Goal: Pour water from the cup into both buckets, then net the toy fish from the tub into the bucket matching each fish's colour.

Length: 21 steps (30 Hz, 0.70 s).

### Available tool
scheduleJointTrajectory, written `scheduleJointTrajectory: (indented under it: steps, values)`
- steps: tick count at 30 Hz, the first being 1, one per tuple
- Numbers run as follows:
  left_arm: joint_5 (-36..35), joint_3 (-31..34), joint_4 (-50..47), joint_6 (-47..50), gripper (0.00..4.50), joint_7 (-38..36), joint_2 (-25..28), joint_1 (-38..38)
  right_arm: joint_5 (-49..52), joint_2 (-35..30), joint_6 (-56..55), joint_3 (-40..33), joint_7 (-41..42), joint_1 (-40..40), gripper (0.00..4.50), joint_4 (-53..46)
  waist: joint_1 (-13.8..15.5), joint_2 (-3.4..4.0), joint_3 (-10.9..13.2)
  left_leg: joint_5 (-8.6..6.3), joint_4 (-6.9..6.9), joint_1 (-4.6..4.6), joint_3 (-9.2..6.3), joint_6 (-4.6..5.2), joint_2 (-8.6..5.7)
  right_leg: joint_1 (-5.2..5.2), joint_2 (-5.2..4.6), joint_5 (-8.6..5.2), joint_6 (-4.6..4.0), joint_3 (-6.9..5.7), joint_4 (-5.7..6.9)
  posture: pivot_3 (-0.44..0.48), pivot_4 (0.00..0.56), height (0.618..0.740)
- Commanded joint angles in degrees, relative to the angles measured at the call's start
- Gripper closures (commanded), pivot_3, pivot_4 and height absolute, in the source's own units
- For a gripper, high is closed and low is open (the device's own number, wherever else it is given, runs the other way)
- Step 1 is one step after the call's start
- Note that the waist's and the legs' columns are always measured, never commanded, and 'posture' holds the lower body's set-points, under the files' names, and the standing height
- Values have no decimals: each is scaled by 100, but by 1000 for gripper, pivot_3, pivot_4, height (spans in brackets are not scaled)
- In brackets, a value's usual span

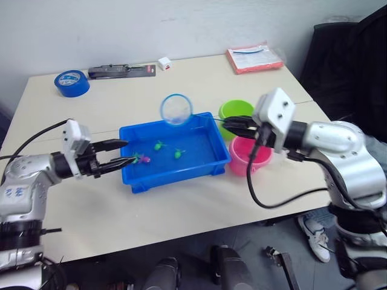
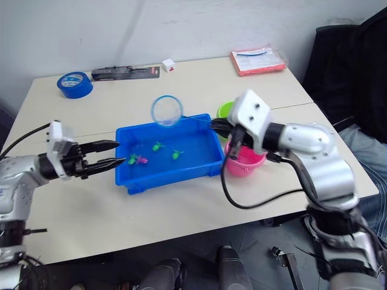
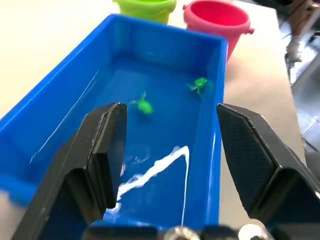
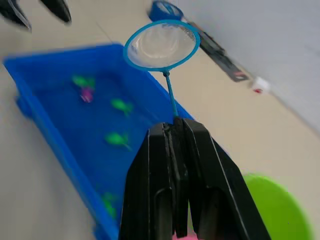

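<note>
Toy fish (image 1: pixel 159 145) wait in the tub (image 1: pixel 208 166); netting is barely begun.
My right gripper (image 1: pixel 228 124) is clenched on the net (image 1: pixel 176 109), raised near the buckets; my left gripper (image 1: pixel 121 152) hangs unclenched at the tub's end. Bucket contents are hidden, so pouring is unconfirmed.

A pale counter (image 1: pixel 181 205) carries a blue tub (image 1: pixel 173 175) near its middle. Just beside the tub's right end stand a green bucket (image 1: pixel 233 109) and a pink bucket (image 1: pixel 242 158), touching each other. Along the far edge lie a blue tape roll (image 1: pixel 71 83), a black tool (image 1: pixel 121 71), a small white cube (image 1: pixel 164 62) and a red packet (image 1: pixel 254 58).
</note>
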Motion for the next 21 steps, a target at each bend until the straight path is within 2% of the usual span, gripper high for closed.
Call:
scheduleJointTrajectory:
  steps: [1,5,9,14,21]
  values:
    - [-193,416,-531,258,1399,287,201,305,571,450,659,-265,-415,-254,3720,168,21,0,0,0,0,0,-2,0,0,0,-1,0,0,-1,-1,0,150,740]
    - [-254,718,-942,721,1399,622,386,785,1088,645,1451,-209,-486,-483,3720,264,40,2,1,0,0,-2,-1,1,-4,-1,-2,4,-6,0,4,0,150,740]
    - [-390,1020,-1161,951,1399,776,381,1201,1583,474,2180,15,-260,-659,3720,307,32,5,3,0,-10,-2,-1,1,-1,-4,0,4,-7,-2,1,0,150,740]
    - [-679,1190,-1309,1041,1399,800,216,1546,1282,-57,3184,954,-572,-1067,3720,630,22,5,3,0,-10,-1,1,1,-1,-3,-2,4,-7,-1,-9,0,150,740]
    - [-727,1150,-1282,1037,1399,912,193,1577,1202,102,3317,1624,-677,-1481,3720,868,-31,6,3,-1,-17,-2,7,-1,1,-10,-1,3,-8,1,-10,0,150,740]
